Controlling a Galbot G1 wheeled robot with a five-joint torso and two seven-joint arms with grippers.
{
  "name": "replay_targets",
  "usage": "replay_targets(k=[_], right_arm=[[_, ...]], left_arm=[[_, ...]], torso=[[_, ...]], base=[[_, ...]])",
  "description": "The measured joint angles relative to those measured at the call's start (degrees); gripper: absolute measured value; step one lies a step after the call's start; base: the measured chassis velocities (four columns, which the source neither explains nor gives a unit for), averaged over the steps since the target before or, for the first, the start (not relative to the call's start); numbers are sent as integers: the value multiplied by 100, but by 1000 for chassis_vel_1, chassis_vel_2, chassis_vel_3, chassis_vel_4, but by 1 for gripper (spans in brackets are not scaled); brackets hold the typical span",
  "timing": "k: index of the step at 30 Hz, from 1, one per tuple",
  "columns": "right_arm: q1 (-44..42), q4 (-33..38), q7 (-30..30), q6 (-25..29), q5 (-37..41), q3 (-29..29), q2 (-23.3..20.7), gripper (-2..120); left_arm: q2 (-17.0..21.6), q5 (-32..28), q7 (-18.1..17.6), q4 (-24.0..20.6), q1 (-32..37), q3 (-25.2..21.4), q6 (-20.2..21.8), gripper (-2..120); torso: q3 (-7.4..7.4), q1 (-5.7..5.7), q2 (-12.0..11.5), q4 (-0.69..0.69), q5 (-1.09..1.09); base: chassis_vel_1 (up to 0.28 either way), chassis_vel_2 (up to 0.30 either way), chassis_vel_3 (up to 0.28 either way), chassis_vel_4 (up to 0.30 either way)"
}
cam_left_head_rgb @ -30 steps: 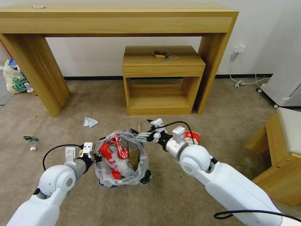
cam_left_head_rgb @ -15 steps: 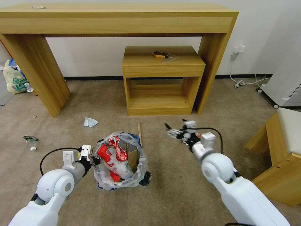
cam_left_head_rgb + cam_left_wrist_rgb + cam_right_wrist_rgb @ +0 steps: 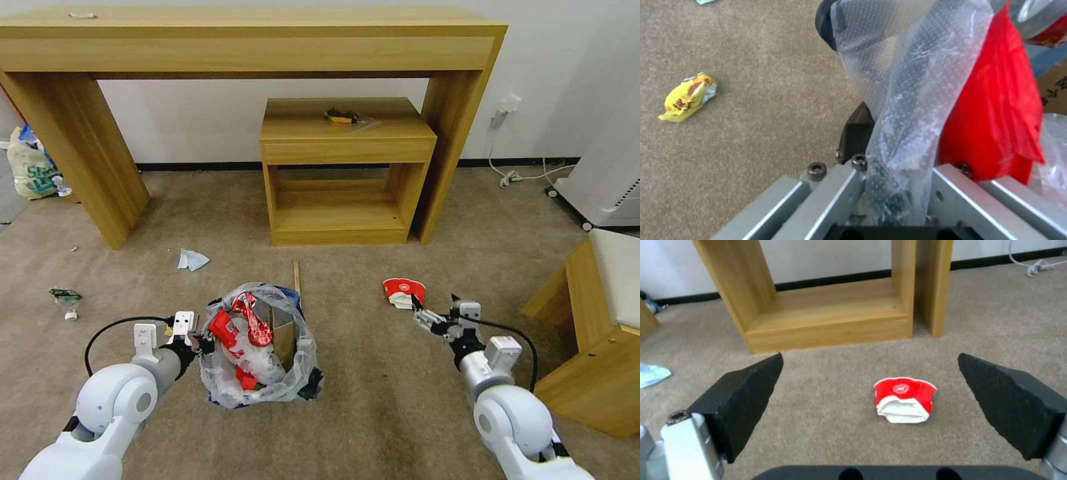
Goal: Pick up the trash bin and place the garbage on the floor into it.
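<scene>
A long wooden desk (image 3: 253, 40) stands against the white wall, and a smaller wooden side cabinet (image 3: 347, 170) with an open shelf sits under it. Both rest on the floor (image 3: 373, 400), a beige-brown short-pile carpet. At the right edge of the head view stands a wooden bench with a pale cushion (image 3: 600, 320).

The trash bin (image 3: 263, 347) sits on the carpet in front of the robot, left of centre; it is lined with a crinkly clear plastic bag and already holds red wrappers, brown cardboard and pale crumpled pieces. The left gripper (image 3: 200, 341) is at the bin's left rim, its fingers clenched on the bag-covered edge; the left wrist view shows the clear liner (image 3: 902, 110) pinched between the metal fingers, with red plastic just beside it.

The right gripper (image 3: 421, 315) hovers well above the carpet to the right of the bin, its black padded fingers (image 3: 746, 393) spread wide and holding nothing. A crushed red and white paper cup (image 3: 403, 292) lies on the carpet beyond its fingertips, framed between them in the right wrist view.

More garbage lies around: a thin wooden stick (image 3: 296, 275) touching the bin's far rim, a pale blue tissue (image 3: 191, 259) near the desk's left leg, a crumpled plastic bottle far left, and a yellow wrapper (image 3: 686, 97) seen from the left wrist. A yellowish printed bag (image 3: 28, 167) leans by the desk's left leg.
</scene>
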Motion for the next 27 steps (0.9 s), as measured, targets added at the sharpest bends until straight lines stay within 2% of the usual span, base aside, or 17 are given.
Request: replay_targets(k=[8, 27], right_arm=[[10, 78, 53, -19, -10, -41, 65, 100], [40, 32, 86, -57, 44, -53, 4, 100]], left_arm=[[-10, 0, 10, -94, 92, -23, 0, 0], [-40, 35, -17, -268, 236, -27, 0, 0]], torso=[[0, 0, 0, 1, 0], [1, 1, 0, 0, 0]], base=[[-33, 32, 32, -27], [-80, 79, 85, -86]])
